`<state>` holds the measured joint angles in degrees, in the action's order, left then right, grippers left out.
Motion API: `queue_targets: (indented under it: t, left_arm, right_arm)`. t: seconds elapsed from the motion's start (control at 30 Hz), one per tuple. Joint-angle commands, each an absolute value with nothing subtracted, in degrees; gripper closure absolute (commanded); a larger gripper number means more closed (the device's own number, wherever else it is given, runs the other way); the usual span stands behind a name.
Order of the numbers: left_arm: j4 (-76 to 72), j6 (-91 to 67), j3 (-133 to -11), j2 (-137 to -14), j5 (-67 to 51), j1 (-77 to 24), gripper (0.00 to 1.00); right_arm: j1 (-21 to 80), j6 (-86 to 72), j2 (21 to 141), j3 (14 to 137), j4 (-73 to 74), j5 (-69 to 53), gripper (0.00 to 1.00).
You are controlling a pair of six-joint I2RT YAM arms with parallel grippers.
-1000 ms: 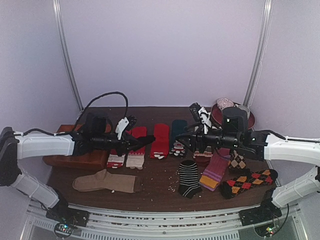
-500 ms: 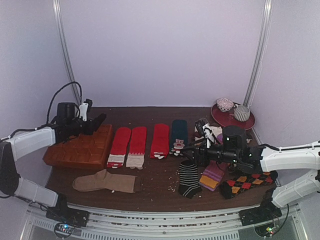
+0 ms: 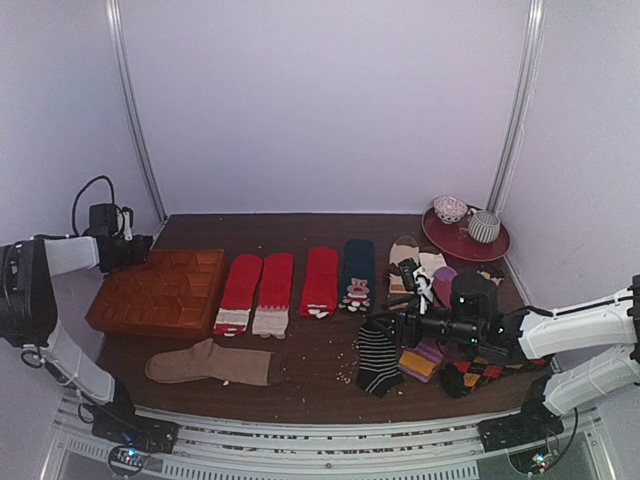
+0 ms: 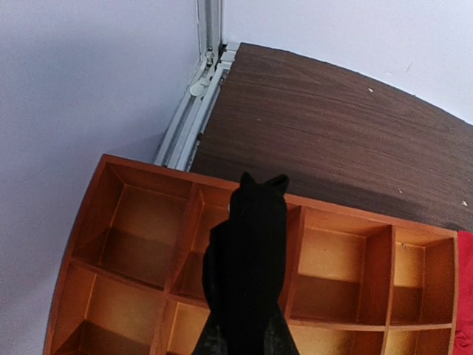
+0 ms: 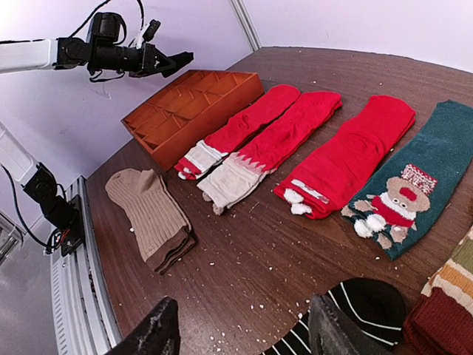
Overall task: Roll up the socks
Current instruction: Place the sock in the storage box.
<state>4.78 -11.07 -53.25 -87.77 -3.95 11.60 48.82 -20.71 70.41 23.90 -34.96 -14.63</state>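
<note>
I have the right end effector (image 5: pixel 244 336) down low near the right front of the surface (image 3: pixel 310 345). Its two fingers are spread apart with only bare wood and crumbs between them, so it is open and holds nothing.

The black white-striped socks (image 3: pixel 378 358) lie just beside it. In the right wrist view they sit at the lower right, partly under the right finger rather than centred in the gap. I cannot tell where one sock ends and the other begins.

From above, their long axis runs roughly from the near edge toward the back wall, and the right arm reaches in across it from the right side. My judgement is that this arm must shift a little toward the socks before it can close on an end and start the roll.

The left end effector (image 4: pixel 257 183) is closed on something black and hangs over the back edge of the wooden compartment tray (image 3: pixel 160 295), well apart from the socks. The right arm is clearly nearer.
</note>
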Motion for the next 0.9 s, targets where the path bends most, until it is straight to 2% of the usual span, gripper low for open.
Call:
queue_targets:
  t: [0.0,0.37,0.63,0.87]
  left_arm:
    - [1.93,-10.31,-58.01,-91.33,-1.57,13.02,1.00]
    - [9.61,-7.90,-67.31,-100.61,11.70,13.11,1.00]
    - [10.28,-8.04,-67.41,-104.04,13.82,14.28,1.00]
    - [14.02,-9.09,-72.36,-109.03,13.47,15.34,1.00]
  right_arm:
    - [48.53,-22.62,70.08,21.94,-40.33,-15.81,0.40]
    - [48.12,-24.72,73.68,20.43,-44.61,-17.16,0.40]
    - [47.82,-26.16,77.08,20.36,-48.54,-19.48,0.41]
    - [47.09,-26.72,78.36,19.36,-50.22,-20.09,0.41]
